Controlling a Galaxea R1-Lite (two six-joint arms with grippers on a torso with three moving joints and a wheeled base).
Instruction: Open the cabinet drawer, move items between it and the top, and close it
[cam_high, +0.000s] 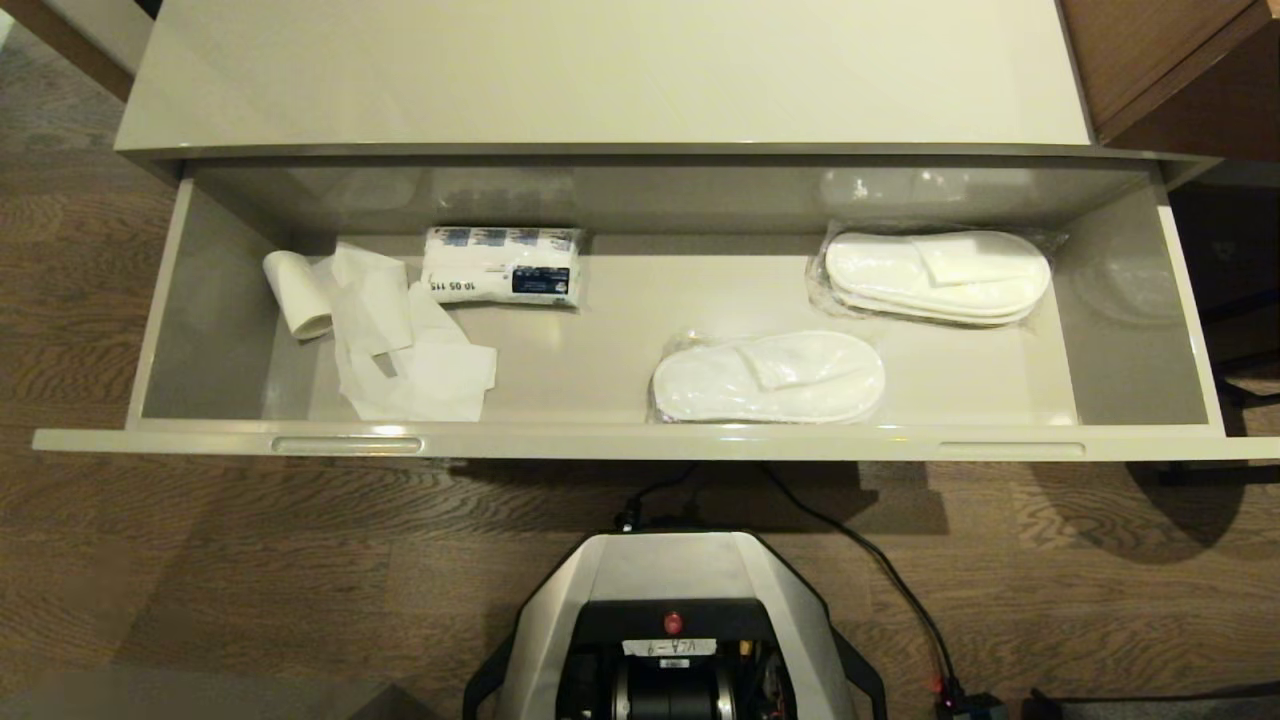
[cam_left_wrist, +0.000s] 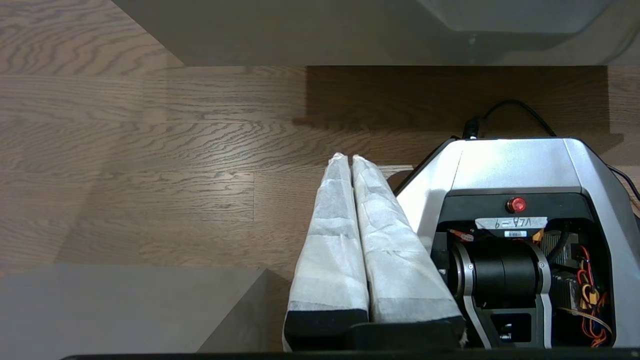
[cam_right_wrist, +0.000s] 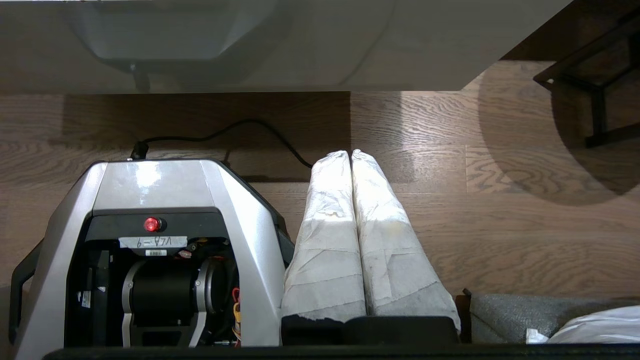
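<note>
Lying half-unreadable, wrapped pack in cabinet drawer; both end effectors closed, empty.

Drawer: glossy beige-grey. Cabinet top: cream-white. Two slipper pairs: white, in clear wrapping. Paper roll: white. Packet: white, dark blue print. Floor: brown wood grain. Left hand and right hand: white wrapping, grey smudges.
</note>
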